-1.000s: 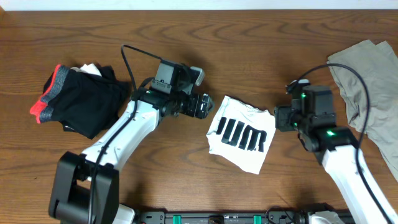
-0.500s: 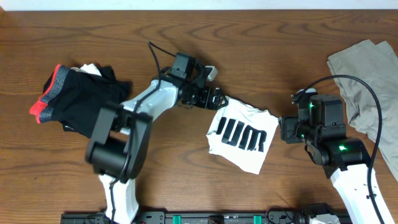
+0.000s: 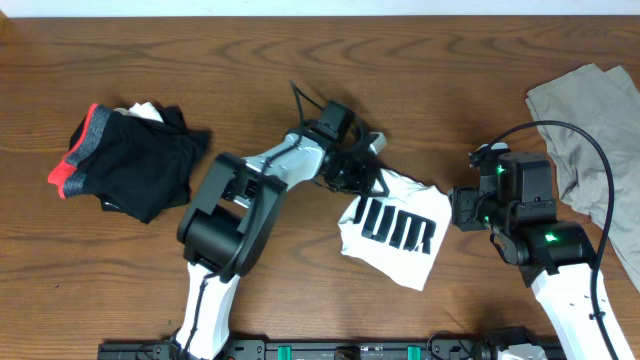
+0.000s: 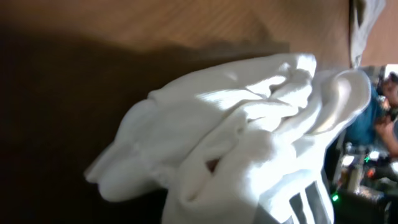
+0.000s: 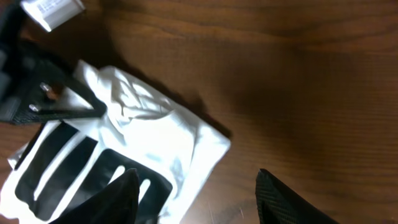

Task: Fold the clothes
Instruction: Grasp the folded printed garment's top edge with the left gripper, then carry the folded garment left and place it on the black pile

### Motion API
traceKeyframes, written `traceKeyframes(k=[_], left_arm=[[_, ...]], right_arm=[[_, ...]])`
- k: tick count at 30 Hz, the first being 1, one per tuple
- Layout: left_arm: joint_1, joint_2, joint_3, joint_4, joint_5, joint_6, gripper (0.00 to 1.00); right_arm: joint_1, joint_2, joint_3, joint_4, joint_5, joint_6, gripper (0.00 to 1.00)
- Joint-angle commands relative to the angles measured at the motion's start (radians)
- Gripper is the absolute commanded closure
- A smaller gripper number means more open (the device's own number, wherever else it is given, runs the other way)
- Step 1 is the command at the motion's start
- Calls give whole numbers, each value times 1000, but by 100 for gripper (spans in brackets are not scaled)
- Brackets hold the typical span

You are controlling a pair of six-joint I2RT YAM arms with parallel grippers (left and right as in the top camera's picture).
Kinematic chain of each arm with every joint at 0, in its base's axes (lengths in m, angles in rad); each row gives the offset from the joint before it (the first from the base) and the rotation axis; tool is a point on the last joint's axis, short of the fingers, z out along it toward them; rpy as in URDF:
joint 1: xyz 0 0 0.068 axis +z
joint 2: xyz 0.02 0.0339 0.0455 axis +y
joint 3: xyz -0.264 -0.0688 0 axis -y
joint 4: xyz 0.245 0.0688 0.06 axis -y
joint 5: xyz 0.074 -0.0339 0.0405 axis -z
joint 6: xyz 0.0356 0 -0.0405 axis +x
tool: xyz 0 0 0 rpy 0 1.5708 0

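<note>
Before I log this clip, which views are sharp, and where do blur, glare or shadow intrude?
Overhead: evenly lit, sharp, T-shirt lettering crisp. Left wrist: soft focus, the shirt blown out in patches, heavy shadow on the left. Right wrist: slightly blurred and dim, the right gripper's fingers dark silhouettes.

Dark brown wood-grain table (image 3: pixel 450 60) w/ pale strip (image 3: pixel 320 6) at top edge, even light

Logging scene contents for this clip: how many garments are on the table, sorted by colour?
White T-shirt with black lettering: 1
Black garment with red and grey trim: 1
Beige garment: 1
Total: 3
A white scrap at the black garment's top edge is not counted; I cannot tell whether it is a separate piece.
</note>
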State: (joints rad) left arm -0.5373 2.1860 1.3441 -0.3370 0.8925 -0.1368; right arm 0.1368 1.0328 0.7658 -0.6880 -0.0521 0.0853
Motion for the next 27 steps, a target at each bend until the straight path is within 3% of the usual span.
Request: traceKeyframes(k=[1, 6, 17, 24, 27], left_arm=[[-7, 50, -31, -17, -66, 9, 90], [32, 6, -31, -31, -98, 13, 94], [251, -451, -20, -338, -727, 59, 94], [414, -671, -19, -357, -983, 141, 94], [475, -736, -19, -357, -1003, 144, 94]], right_arm=[[-6, -8, 11, -2, 3, -12, 42], [-6, -8, 11, -2, 3, -12, 42], [-6, -8, 11, -2, 3, -12, 42], [-6, -8, 11, -5, 4, -12, 41], [-6, -8, 11, -6, 3, -12, 41]])
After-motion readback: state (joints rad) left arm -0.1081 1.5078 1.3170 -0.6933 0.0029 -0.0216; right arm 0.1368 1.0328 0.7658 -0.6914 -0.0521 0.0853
